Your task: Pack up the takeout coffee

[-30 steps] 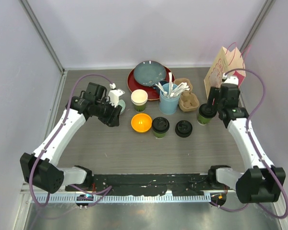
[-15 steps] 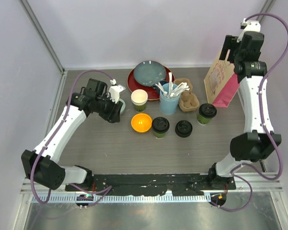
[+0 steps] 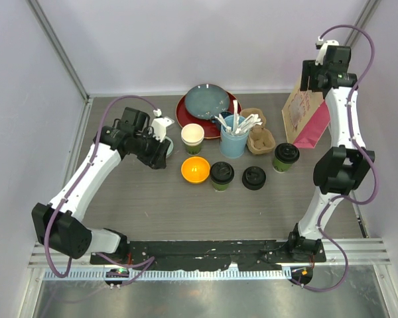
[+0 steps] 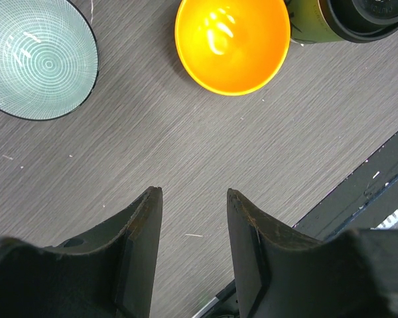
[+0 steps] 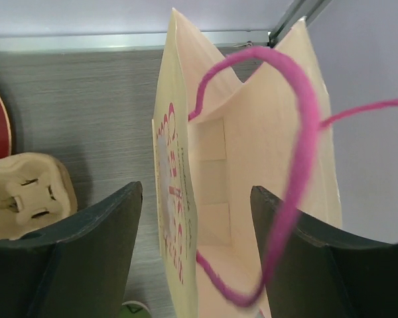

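The right gripper (image 5: 196, 191) is hanging open and empty above the paper bag (image 5: 212, 175). The left gripper (image 4: 194, 193) is also open, holding nothing. The nearer coffee cup (image 3: 286, 156) and the second coffee cup (image 3: 221, 175) are standing on the table to the left of the right fingers. Coming down, a finger may be catching the pink handle (image 5: 298, 132) and tipping the bag.
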`<state>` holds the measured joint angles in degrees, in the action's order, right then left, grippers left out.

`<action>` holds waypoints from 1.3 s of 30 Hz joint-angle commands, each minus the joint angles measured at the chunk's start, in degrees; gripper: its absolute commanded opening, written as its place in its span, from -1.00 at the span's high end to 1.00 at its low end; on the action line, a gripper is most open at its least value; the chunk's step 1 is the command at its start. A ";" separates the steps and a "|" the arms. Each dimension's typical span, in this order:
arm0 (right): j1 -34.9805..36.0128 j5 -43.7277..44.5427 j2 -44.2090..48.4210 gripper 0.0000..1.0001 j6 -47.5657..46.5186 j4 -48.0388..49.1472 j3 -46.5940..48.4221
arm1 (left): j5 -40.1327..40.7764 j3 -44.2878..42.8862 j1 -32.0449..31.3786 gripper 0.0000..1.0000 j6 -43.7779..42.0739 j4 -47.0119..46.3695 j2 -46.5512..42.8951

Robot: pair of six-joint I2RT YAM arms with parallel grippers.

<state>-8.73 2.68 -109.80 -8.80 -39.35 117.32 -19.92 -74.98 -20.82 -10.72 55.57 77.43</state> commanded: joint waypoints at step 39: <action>64.69 -6.03 19.81 0.98 -34.70 1.23 11.35 | -5.65 -4.29 33.90 0.03 7.12 -2.13 -1.93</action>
<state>47.59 -3.57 -85.12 -37.87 -28.80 128.35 -21.82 -76.29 7.42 -5.37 55.05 76.36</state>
